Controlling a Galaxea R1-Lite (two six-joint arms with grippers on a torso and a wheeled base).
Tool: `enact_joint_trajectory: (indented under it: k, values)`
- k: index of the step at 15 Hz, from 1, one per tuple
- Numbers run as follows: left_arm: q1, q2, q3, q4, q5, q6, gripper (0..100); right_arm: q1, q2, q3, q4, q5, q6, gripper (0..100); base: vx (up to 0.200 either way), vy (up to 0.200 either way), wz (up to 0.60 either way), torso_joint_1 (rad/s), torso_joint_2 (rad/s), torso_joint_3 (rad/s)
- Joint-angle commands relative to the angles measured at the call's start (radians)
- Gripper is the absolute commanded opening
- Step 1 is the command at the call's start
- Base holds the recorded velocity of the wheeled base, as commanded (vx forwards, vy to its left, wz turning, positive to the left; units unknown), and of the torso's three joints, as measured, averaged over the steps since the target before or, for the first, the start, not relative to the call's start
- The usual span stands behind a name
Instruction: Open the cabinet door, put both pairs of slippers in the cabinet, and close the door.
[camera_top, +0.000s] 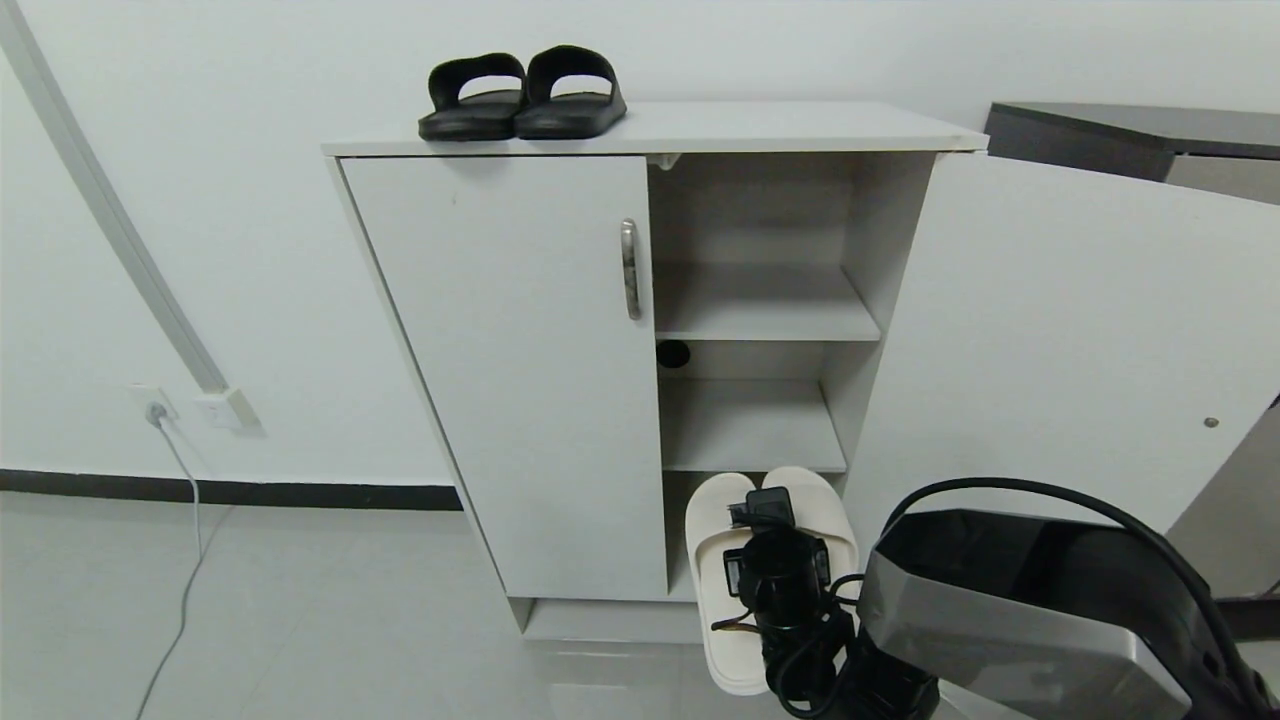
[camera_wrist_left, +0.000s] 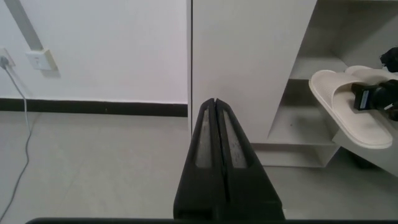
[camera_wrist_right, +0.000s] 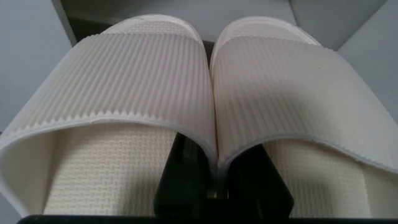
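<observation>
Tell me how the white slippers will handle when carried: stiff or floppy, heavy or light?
Probably light: the white slippers look like thick foam, held out by the right end effector alone. Fairly stiff too; they show no sag. The ribbed straps should resist slipping.

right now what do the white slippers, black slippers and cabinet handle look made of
White slippers: soft foam or rubber, probably; matte, ribbed straps, textured footbeds.
Black slippers: likely similar moulded foam or rubber; matte, smooth straps.
Cabinet handle: metal, apparently; silvery with a satin sheen.
</observation>
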Motion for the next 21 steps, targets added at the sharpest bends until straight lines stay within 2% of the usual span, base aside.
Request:
enact_joint_trajectory:
  k: [1, 4, 7, 9, 16, 21]
  values:
    - [0.0, 0.001, 0.0, 0.0, 0.001, -0.001, 0, -0.001, 0.002, -0.001, -0.001, 0.0, 0.001, 0, 0.0, 0.0, 0.0, -0.002, 0.0, -0.188]
    - [0.0, 0.001, 0.0, 0.0, 0.001, -0.001, 0, -0.002, 0.022, -0.011, -0.023, 0.003, 0.001, 0, 0.0, 0.0, 0.0, 0.003, 0.0, -0.067]
    - [0.0, 0.001, 0.0, 0.0, 0.003, -0.001, 0, -0.019, 0.088, -0.025, -0.181, 0.032, -0.079, 0, 0.0, 0.0, 0.0, 0.0, 0.0, 0.0]
    - [0.0, 0.001, 0.0, 0.0, 0.003, -0.001, 0, -0.03, 0.111, -0.037, -0.227, 0.045, -0.117, 0, 0.0, 0.0, 0.0, 0.0, 0.0, 0.0]
    - [0.0, 0.001, 0.0, 0.0, 0.001, -0.003, 0, -0.037, 0.106, -0.039, -0.225, 0.045, -0.119, 0, 0.0, 0.0, 0.0, 0.0, 0.0, 0.0]
    - [0.0, 0.001, 0.0, 0.0, 0.0, -0.003, 0, -0.037, 0.106, -0.039, -0.225, 0.045, -0.119, 0, 0.2, 0.0, 0.0, 0.002, 0.0, 0.002]
